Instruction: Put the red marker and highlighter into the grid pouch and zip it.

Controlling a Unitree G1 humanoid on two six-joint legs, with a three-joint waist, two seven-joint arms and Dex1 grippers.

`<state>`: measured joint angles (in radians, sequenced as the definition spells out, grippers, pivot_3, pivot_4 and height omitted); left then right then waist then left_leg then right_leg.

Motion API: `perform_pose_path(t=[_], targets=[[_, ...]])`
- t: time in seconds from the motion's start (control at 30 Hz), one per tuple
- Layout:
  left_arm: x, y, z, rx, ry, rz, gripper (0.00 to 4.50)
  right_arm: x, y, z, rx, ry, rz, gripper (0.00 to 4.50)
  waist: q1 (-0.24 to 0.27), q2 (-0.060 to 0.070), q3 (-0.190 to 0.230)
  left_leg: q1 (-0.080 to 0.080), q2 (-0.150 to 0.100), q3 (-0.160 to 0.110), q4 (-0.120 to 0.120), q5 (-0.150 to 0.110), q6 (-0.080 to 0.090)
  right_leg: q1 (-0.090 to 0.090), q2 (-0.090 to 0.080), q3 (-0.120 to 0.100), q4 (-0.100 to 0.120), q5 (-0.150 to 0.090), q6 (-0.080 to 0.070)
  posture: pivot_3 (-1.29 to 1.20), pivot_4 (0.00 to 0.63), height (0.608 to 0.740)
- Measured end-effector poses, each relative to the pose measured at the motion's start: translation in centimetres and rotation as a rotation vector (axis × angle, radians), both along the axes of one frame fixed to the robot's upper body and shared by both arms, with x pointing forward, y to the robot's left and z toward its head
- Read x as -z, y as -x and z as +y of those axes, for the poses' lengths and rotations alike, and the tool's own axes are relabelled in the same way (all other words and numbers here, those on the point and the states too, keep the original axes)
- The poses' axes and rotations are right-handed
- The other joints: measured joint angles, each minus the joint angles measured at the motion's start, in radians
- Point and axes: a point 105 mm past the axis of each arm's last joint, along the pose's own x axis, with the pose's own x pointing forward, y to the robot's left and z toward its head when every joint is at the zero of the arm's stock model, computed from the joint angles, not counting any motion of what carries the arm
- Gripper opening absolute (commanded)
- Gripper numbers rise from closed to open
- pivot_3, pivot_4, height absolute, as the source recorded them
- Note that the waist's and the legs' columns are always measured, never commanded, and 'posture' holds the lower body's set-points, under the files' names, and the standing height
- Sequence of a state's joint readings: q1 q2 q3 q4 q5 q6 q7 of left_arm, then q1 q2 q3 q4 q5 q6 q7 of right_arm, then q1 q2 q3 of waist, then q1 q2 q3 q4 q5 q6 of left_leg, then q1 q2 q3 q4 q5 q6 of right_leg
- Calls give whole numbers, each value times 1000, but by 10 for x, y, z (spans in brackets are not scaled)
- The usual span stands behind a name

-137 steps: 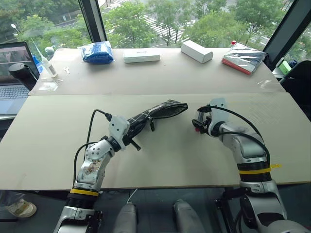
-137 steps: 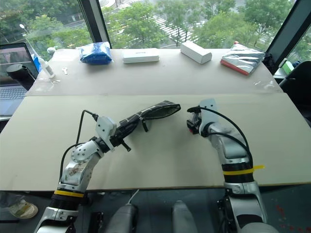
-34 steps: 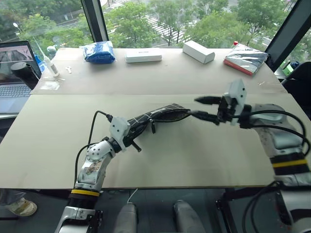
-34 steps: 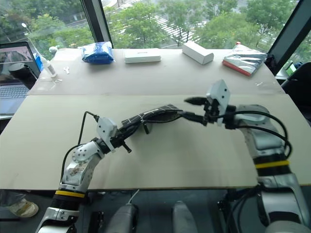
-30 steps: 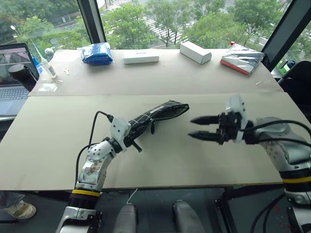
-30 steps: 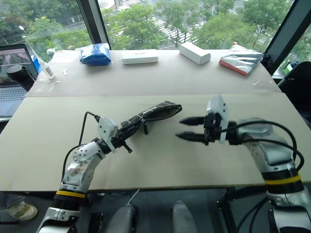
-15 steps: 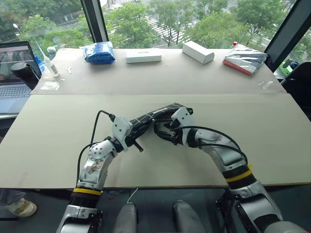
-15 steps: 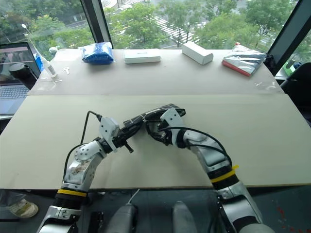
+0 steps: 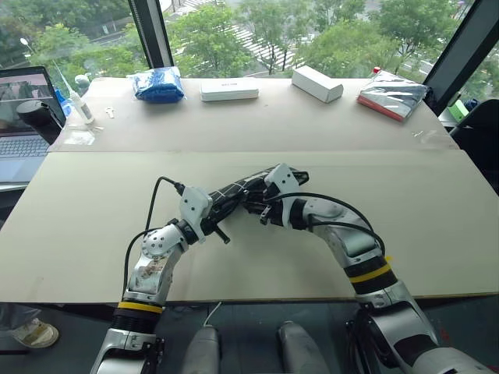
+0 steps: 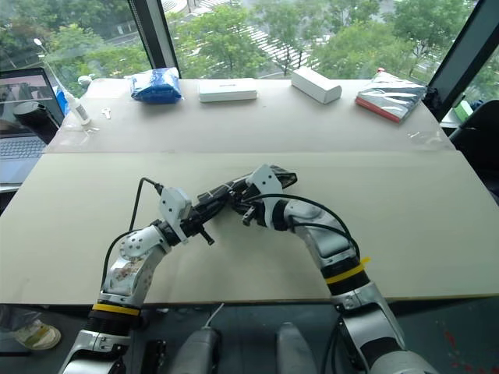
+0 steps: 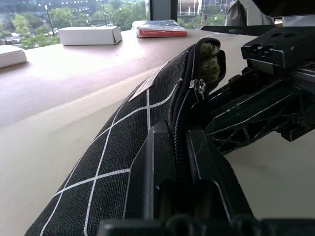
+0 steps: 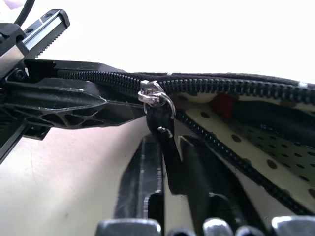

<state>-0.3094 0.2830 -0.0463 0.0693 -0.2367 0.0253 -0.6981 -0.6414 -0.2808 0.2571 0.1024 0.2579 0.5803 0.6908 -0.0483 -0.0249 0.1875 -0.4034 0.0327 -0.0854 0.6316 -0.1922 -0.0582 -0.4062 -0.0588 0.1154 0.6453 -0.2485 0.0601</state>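
Right wrist view: the right gripper point(image 12: 170, 162) pinches the zipper pull point(image 12: 161, 129) to draw it shut, while the left gripper point(image 11: 178, 147), clamped on the grid pouch point(image 11: 133, 132), steadies its left end.

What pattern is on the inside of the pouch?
Cream with small dark dots; the grid pouch's lining shows best in the right wrist view.

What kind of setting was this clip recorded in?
Probably an upper-floor office or lab: a large tan table beside tall windows overlooking treetops, with an open laptop at its far left corner.
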Motion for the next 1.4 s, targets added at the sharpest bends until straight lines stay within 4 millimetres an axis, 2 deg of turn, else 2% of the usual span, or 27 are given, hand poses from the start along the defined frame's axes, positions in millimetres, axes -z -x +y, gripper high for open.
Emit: perform_pose_path(t=[0.2,0.3,0.57,0.77,0.87,1.0,1.07,1.17,1.2,1.23,1.37,1.4], targets=[[0,0,0,1,0,0,0,-8,-2,-17,24,-1,-25,100,2,0,0,0,0,0,0,0,0,0,0,0,0,0,0,0,150,740],[1,0,-2,4,-1,2,0,-5,-2,-38,66,18,-17,100,4,0,0,-1,0,0,0,0,0,0,0,0,-1,0,0,0,150,740],[1,1,-3,10,-2,5,0,0,-25,-145,381,186,-20,100,3,0,0,-1,0,0,0,0,0,0,0,0,-2,0,0,0,150,740],[2,2,-7,21,2,6,0,-3,-26,-148,382,163,-15,100,-7,0,0,0,0,0,-1,0,0,0,0,1,-2,0,0,0,150,740],[2,1,-7,23,5,6,0,0,-23,-134,346,112,1,902,-7,0,0,-1,0,0,-1,0,0,0,0,1,-2,0,0,0,150,740],[2,-1,-11,47,1,6,0,4,-11,-118,258,59,56,2314,-3,0,0,-1,-1,0,0,0,0,0,0,1,-2,0,0,0,150,740],[0,-1,-13,60,2,-4,0,4,-5,-121,235,14,135,2479,3,0,0,-1,-1,0,0,0,0,0,-1,1,-2,0,0,0,150,740],[1,1,-18,94,-8,-11,0,0,17,-135,149,10,212,2479,15,0,0,-2,-1,0,0,0,0,1,-1,0,-4,0,1,0,150,740],[3,1,-20,113,-15,-8,0,-3,27,-152,140,22,224,2479,15,0,0,-3,-2,0,1,0,0,1,-1,0,-4,0,1,0,150,740],[3,1,-20,119,-18,-8,0,-3,30,-158,145,31,228,2479,14,0,0,-2,-2,0,1,0,0,1,-1,1,-4,0,1,0,150,740],[0,4,-31,218,-59,-47,0,-9,55,-205,172,78,211,2479,12,0,0,-2,-1,0,0,0,0,1,-1,1,-4,-2,4,0,150,740],[0,5,-31,228,-69,-56,0,-10,57,-208,171,77,207,2479,11,0,0,-2,-1,0,0,0,0,1,-1,1,-4,-2,4,0,150,740]])
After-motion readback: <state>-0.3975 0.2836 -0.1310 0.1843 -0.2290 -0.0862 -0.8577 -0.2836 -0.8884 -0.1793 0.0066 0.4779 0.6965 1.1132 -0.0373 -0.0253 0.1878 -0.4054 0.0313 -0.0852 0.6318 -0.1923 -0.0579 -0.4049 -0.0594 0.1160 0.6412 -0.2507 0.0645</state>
